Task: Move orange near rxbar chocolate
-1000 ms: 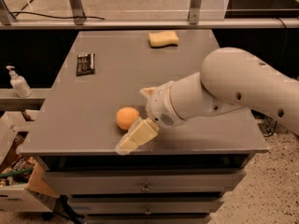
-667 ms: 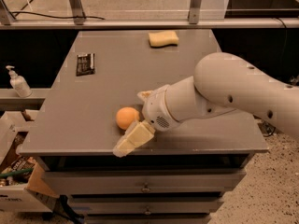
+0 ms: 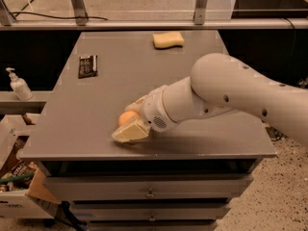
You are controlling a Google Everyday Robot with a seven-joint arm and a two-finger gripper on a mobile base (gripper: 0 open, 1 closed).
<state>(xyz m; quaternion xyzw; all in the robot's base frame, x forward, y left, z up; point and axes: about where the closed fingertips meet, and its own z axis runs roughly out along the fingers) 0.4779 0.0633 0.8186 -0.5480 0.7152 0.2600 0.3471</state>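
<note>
The orange (image 3: 125, 117) rests on the grey table (image 3: 96, 105) near its front edge, partly hidden by my gripper. My gripper (image 3: 124, 121) reaches in from the right and is open, with one pale finger (image 3: 131, 132) in front of the orange and the other behind it. The rxbar chocolate (image 3: 87, 65), a flat black wrapper, lies at the table's left edge, well behind and left of the orange.
A pale yellow sponge (image 3: 168, 39) lies at the table's far edge. A soap bottle (image 3: 18, 85) stands on a ledge to the left. A cardboard box (image 3: 12, 177) sits on the floor at the lower left. Drawers run under the tabletop.
My gripper has moved left, so its fingers now straddle the orange, which was beside them before. The orange has stayed where it was.
</note>
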